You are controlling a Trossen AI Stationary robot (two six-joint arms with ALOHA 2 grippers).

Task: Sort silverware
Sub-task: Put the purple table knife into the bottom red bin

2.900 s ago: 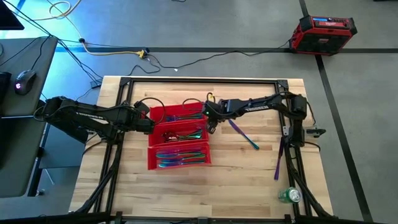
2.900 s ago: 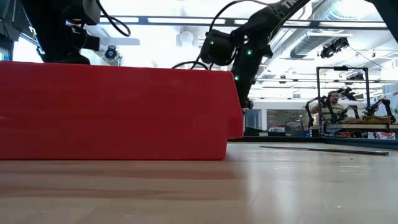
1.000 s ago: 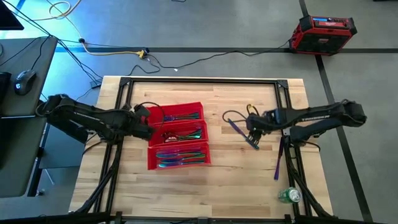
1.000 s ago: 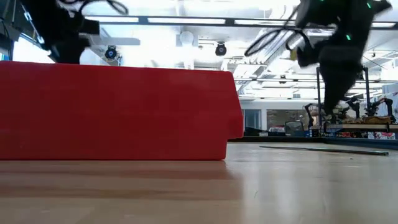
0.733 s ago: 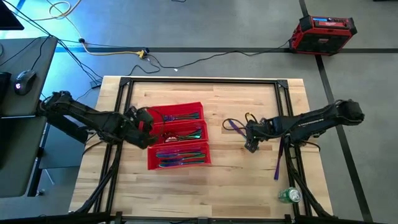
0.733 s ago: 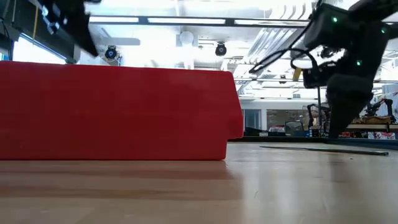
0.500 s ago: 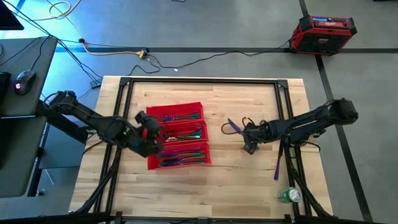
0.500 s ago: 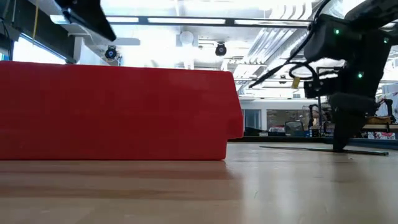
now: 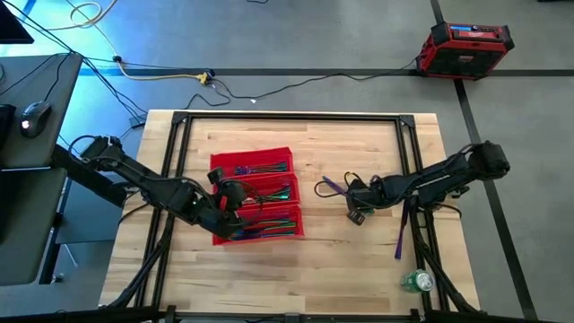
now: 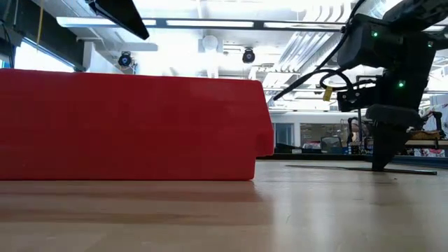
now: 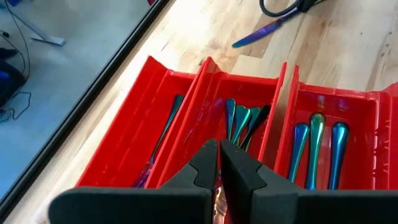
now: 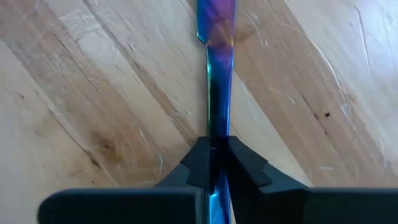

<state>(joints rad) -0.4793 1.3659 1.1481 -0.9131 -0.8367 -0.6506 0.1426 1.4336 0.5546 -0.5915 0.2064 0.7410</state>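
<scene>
Now the right gripper (image 12: 216, 163) is down on the table with its fingers pinched shut on the knife (image 12: 215, 81), a purple-and-blue piece lying flat on the wood. The knife's long axis runs straight out ahead of the gripper, in line with the wrist, blade end farthest away, so the grip crosses the handle squarely. From above, that gripper (image 9: 356, 212) sits right of the red tray (image 9: 219, 237), well apart from it, the arm stretched low across the table from the right edge. A lift and a swing toward the tray looks like the next call, and the knife will want turning to lie along a compartment.

Over on the other side, the left gripper (image 11: 218, 163) hangs above the tray's middle compartment (image 11: 211, 68), fingers closed together with nothing between them. The rest of the silverware (image 11: 314, 140) lies lengthwise in the three compartments. Another purple piece (image 9: 401, 231) lies by the right edge of the table (image 9: 359, 260), near the right arm's base.
</scene>
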